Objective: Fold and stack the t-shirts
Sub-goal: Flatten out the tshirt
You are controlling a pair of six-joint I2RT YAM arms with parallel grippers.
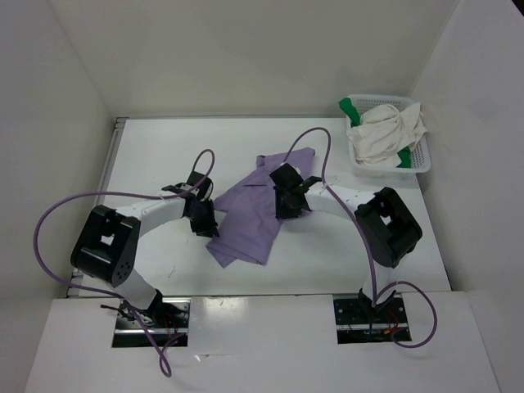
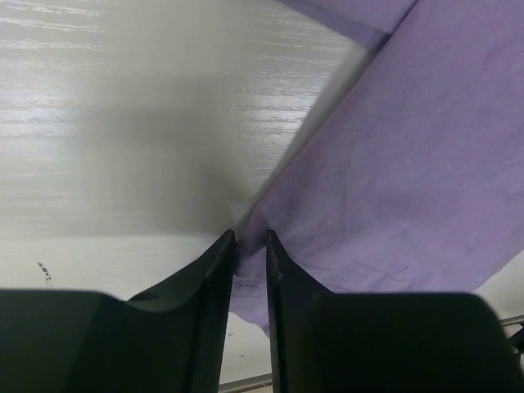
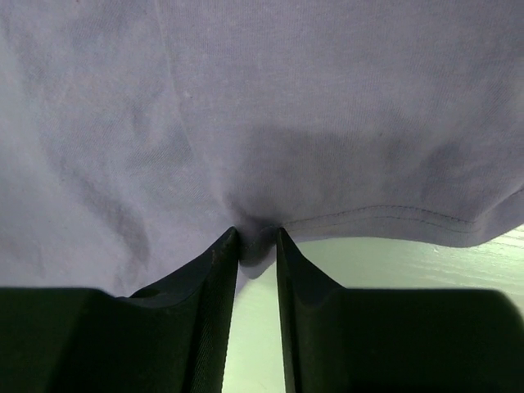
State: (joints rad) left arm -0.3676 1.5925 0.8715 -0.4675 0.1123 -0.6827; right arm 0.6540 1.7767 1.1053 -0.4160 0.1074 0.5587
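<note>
Left pincer is narrow, pinching the edge of the purple shirt. Right pincer is narrow, pinching its hem. The shirt lies between them. Basket, well beyond the right pincer, holds a cream shirt and a green shirt.

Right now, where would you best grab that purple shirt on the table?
At its edges, low from the sides. The lavender t-shirt lies limp and flat, so only a thin edge fits between jaws: the left gripper pinches its left edge, the right gripper its stitched hem.
</note>
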